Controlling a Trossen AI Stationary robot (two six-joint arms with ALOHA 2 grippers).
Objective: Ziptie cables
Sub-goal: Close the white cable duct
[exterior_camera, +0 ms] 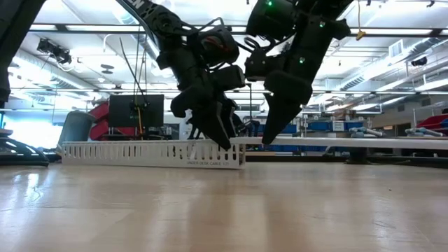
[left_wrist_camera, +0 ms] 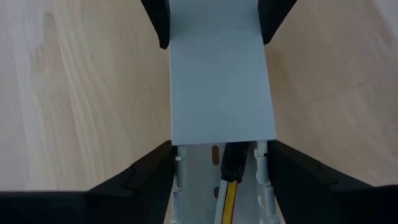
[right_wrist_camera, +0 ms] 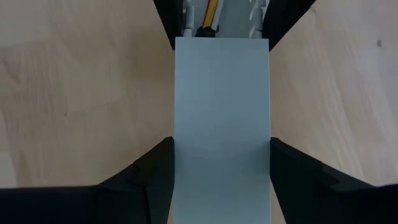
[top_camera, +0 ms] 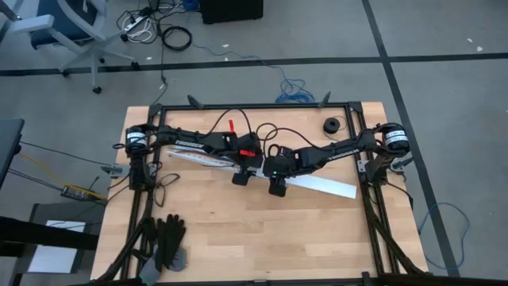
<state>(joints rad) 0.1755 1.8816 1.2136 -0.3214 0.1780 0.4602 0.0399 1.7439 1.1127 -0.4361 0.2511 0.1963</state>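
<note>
The left gripper (top_camera: 241, 176) straddles the slotted channel's end and the right gripper the flat cover beyond it mid-tabletop, fingers against their sides; cables (left_wrist_camera: 229, 198) lie inside the channel under the cover (right_wrist_camera: 221, 124).

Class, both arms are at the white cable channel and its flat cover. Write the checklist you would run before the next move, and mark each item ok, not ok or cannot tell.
1. Left tool straddles the slotted channel: ok.
2. Right tool straddles the flat cover: ok.
3. Cables lie inside the channel, a yellow one with a dark plug end showing: ok.
4. Cover lined up along the channel: ok in both wrist views.
5. Cover clipped down onto the channel: cannot tell.
6. Ziptie around the cables: cannot tell, none shows.
</note>
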